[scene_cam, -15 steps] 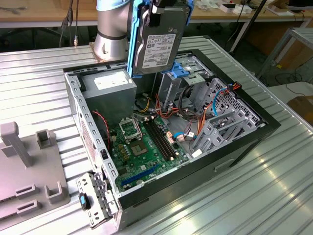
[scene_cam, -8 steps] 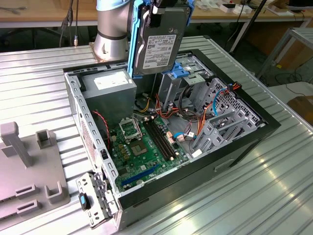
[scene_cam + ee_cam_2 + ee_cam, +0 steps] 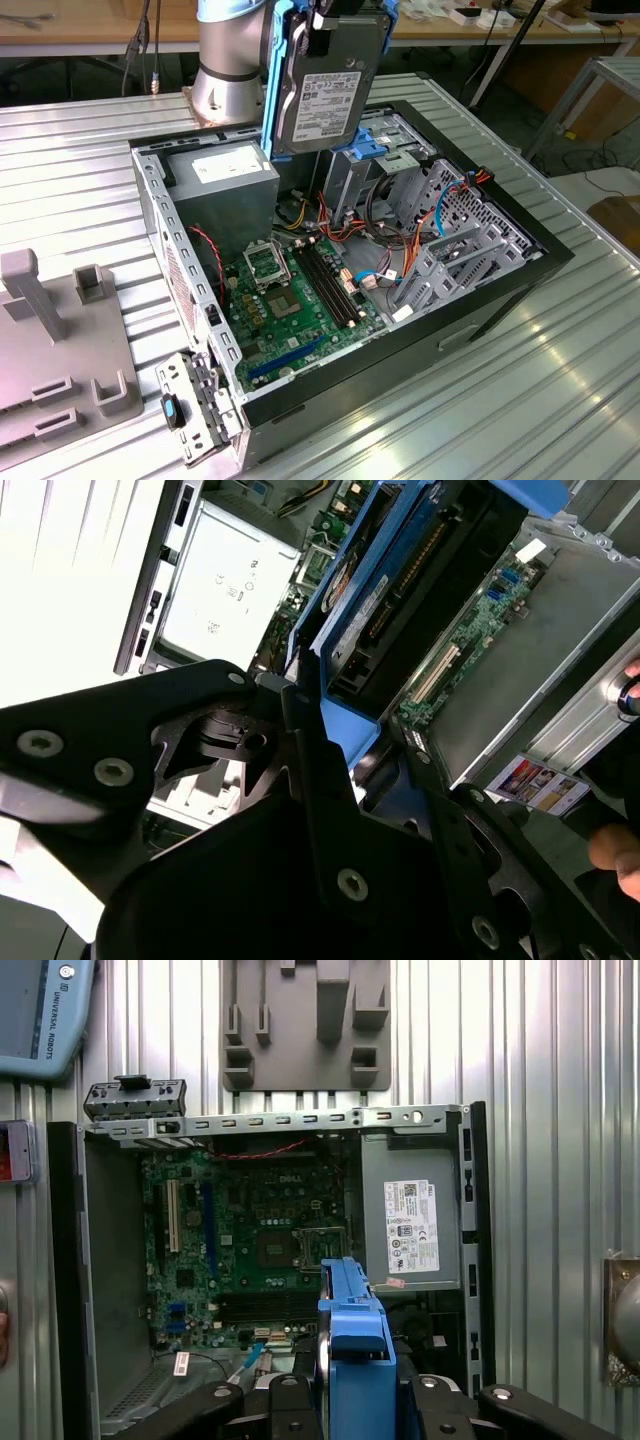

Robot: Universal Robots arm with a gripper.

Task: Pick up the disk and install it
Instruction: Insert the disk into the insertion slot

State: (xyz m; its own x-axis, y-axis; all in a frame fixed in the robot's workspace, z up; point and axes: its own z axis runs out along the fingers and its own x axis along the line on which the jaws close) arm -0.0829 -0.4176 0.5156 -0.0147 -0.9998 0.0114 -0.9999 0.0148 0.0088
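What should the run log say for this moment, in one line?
hand: shut on disk | disk: upright, lifted over open computer case | install: not yet seated

We see the disk (image 3: 325, 85) hanging clear above the case (image 3: 470, 310); room lies open over the motherboard (image 3: 290, 300), hemmed by the power supply (image 3: 225, 190), drive cage (image 3: 450, 230) and cables (image 3: 340, 235).
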